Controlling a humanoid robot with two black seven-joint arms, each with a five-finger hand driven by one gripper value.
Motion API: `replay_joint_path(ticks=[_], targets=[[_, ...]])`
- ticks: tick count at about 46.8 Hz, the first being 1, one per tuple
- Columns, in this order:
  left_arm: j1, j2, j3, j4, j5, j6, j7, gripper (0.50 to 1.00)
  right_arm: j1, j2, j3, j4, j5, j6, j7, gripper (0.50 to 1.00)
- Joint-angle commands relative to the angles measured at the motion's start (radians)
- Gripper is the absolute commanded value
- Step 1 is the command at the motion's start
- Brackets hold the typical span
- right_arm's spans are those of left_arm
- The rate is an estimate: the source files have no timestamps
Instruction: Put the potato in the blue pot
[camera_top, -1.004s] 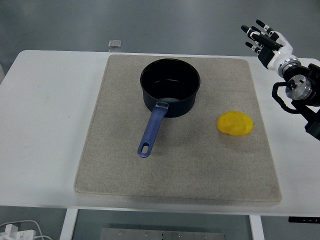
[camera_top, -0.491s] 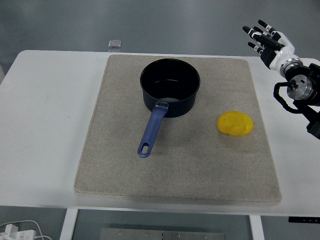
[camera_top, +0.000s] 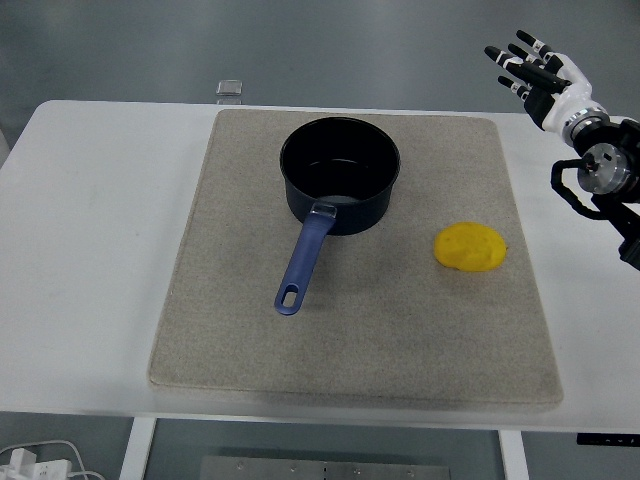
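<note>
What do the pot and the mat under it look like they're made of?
Pot: probably metal with a dark blue enamel or non-stick coat; its inside shines with reflections. Its handle looks like matte blue plastic, though I can't be sure. Mat: beige-grey felt or woven fabric, going by the dull, grainy surface.

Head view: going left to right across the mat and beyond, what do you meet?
Pot handle → pot → potato → right hand.
</note>
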Motion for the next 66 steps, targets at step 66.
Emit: replay_joint_path(ticks=[66], targets=[[0.0,0.0,0.0,0.0,0.0,0.0,0.0,1.0,-0.016,-0.45,-0.228,0.654,-1.119,0.16,0.055,0.942]])
